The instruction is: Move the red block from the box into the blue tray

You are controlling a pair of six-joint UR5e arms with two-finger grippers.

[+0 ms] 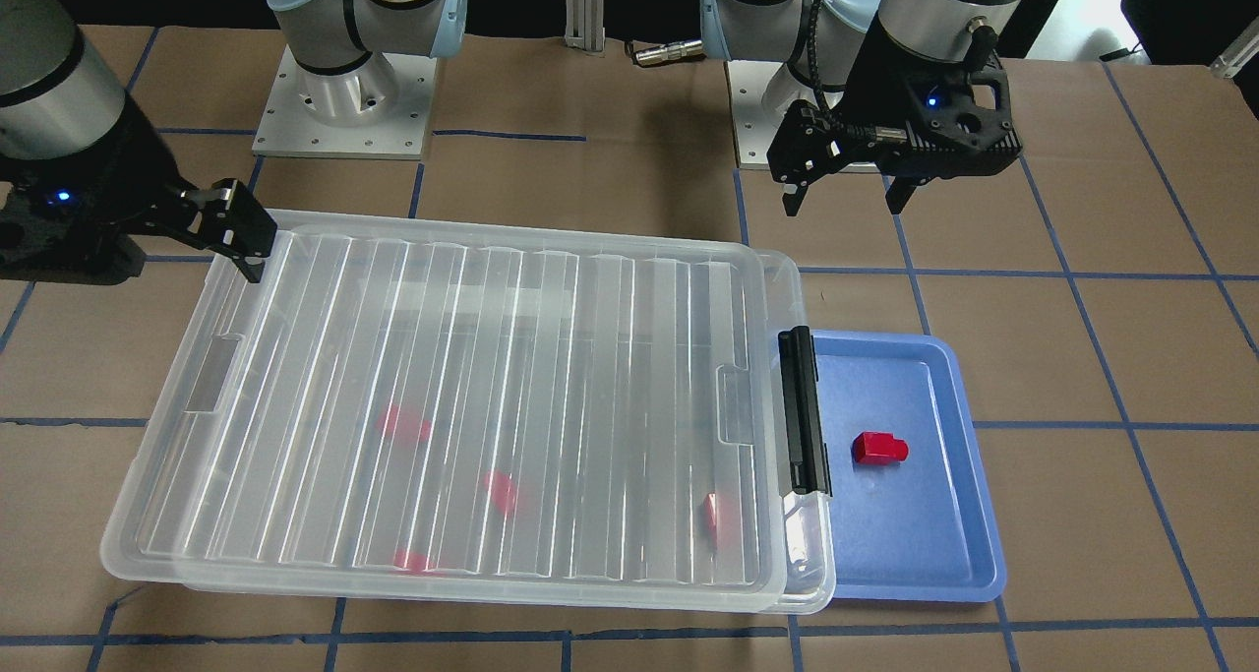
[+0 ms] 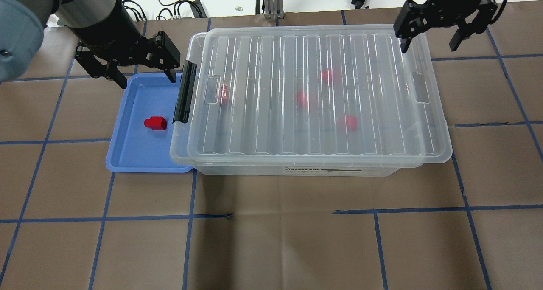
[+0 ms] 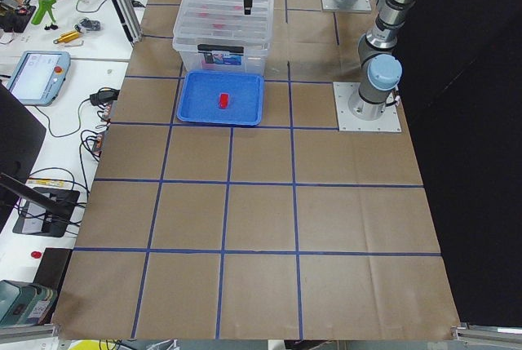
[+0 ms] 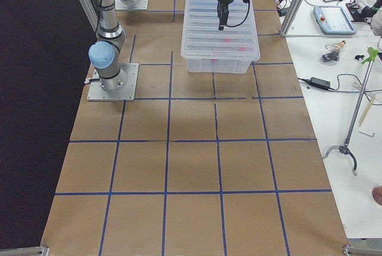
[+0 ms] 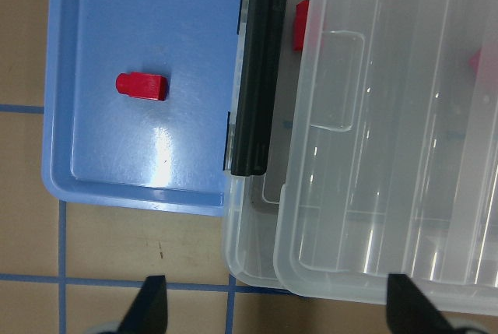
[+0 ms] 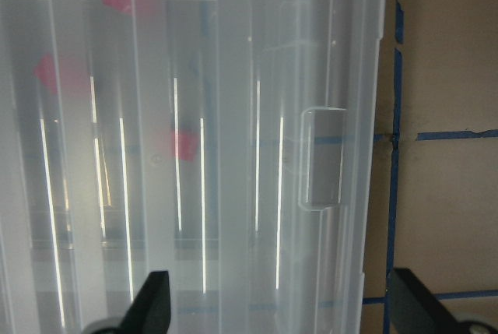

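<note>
left gripper spread, empty, above far edge of blue tray | red block lies in tray, clear of rim | box: lid looks loose and offset, so a nudge may slide it | right gripper spread, empty, over box corner

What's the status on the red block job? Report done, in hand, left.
Done: the red block lies in the blue tray, and the lid is on the box. In hand: nothing; left hand and right hand are both open, empty. Left: nothing apparent.
</note>
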